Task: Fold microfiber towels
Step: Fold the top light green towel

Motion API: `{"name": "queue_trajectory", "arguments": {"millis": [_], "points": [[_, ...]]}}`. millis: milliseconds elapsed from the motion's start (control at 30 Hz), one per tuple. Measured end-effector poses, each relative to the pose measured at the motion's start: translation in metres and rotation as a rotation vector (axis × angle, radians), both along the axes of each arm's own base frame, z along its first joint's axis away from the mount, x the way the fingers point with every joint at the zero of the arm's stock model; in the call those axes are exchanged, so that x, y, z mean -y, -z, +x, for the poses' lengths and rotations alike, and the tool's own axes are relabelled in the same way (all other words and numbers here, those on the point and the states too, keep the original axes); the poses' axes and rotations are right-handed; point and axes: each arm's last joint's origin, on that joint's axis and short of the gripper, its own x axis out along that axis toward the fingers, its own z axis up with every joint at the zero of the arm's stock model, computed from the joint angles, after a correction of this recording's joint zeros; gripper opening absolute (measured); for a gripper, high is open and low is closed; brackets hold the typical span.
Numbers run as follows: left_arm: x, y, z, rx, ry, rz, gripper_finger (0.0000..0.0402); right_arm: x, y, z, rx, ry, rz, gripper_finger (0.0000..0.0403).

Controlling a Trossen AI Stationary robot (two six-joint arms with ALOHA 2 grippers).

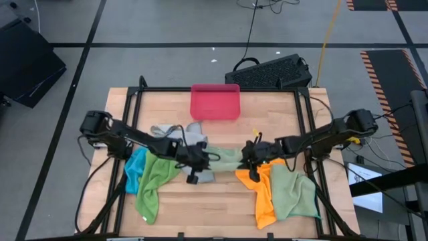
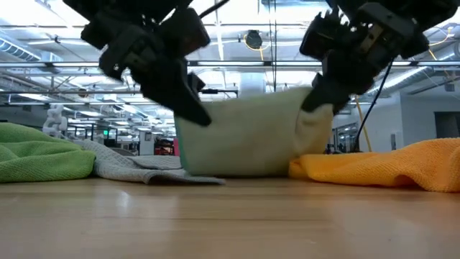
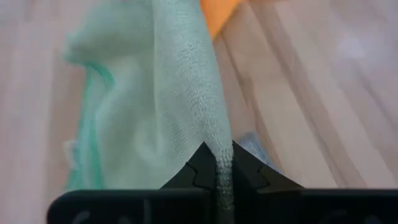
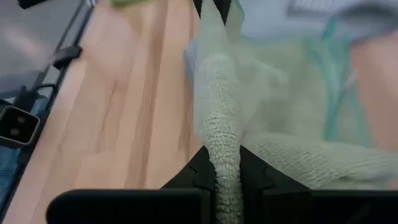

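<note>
Microfiber towels lie across the middle of the table (image 1: 221, 201), and from above one pale green towel (image 1: 227, 157) hangs stretched between the left gripper (image 1: 195, 159) and the right gripper (image 1: 251, 161). A bright green towel (image 1: 155, 179) and an orange towel (image 1: 262, 194) lie close on either side, so a lowered arm could catch one and drag it along.

At table level, the pale towel sags between both arms; its lower edge seems to touch the wood, though this is hard to confirm. If so, it may crumple when the arms move.

The left wrist view shows the jaws closed on only a thin edge of cloth. The right wrist view shows the same narrow pinch. With uneven pulling, one corner could slip out and the fold would be lost.
</note>
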Motion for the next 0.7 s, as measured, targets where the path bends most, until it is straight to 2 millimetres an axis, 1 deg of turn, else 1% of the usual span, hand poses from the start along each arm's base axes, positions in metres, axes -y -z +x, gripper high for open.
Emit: {"name": "queue_trajectory", "arguments": {"millis": [100, 200, 300, 433, 500, 567, 700], "points": [[0.008, 0.013, 0.001, -0.046, -0.02, -0.006, 0.0008, -0.014, 0.013, 0.003, -0.029, 0.002, 0.041, 0.0022], [0.016, 0.021, -0.001, -0.085, -0.02, -0.029, 0.0011, -0.029, 0.024, 0.009, -0.013, -0.018, 0.077, 0.0037], [0.026, 0.025, -0.002, -0.1, -0.008, -0.05, 0.0037, -0.04, 0.035, 0.011, -0.017, -0.031, 0.109, 0.0068], [0.04, 0.025, -0.006, -0.104, 0.016, -0.067, 0.0076, -0.049, 0.047, 0.009, -0.084, -0.016, 0.163, 0.0126], [0.046, 0.025, -0.008, -0.107, 0.029, -0.071, 0.0091, -0.053, 0.048, 0.007, -0.109, -0.017, 0.186, 0.0156], [0.05, 0.025, -0.01, -0.104, 0.04, -0.072, 0.0106, -0.054, 0.045, 0.004, -0.12, -0.024, 0.208, 0.018], [0.054, 0.024, -0.01, -0.096, 0.034, -0.077, 0.0134, -0.056, 0.032, -0.001, -0.103, -0.012, 0.192, 0.0208]]}}
